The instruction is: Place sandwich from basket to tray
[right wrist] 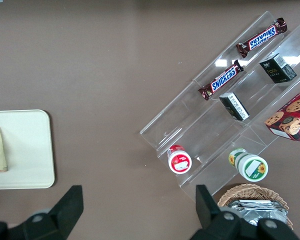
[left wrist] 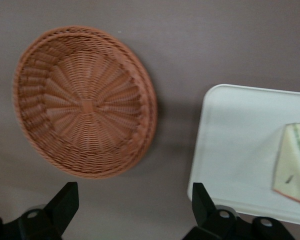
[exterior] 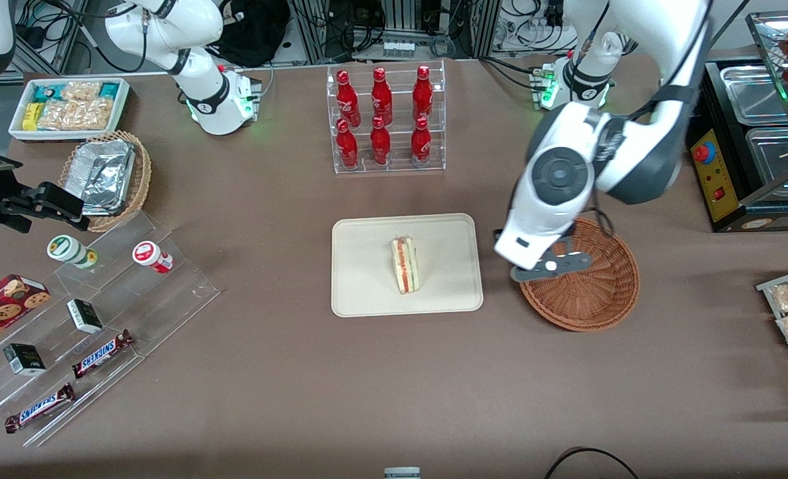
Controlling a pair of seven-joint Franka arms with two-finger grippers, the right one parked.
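Lying on its side near the middle of the cream tray, the sandwich shows its red-orange and green filling stripes along one edge, with bare tray surface all around it. Just beside the tray, toward the working arm's end of the worktop, sits the round reddish-brown wicker basket with nothing in it. The left arm's tool hovers above the gap between basket and tray, over the basket's rim nearest the tray, released, its two black fingers spread wide with nothing between them. From the wrist camera the basket's woven floor is bare, and the tray carries the sandwich. Farther from the front camera than the tray stands a clear rack of red bottles.
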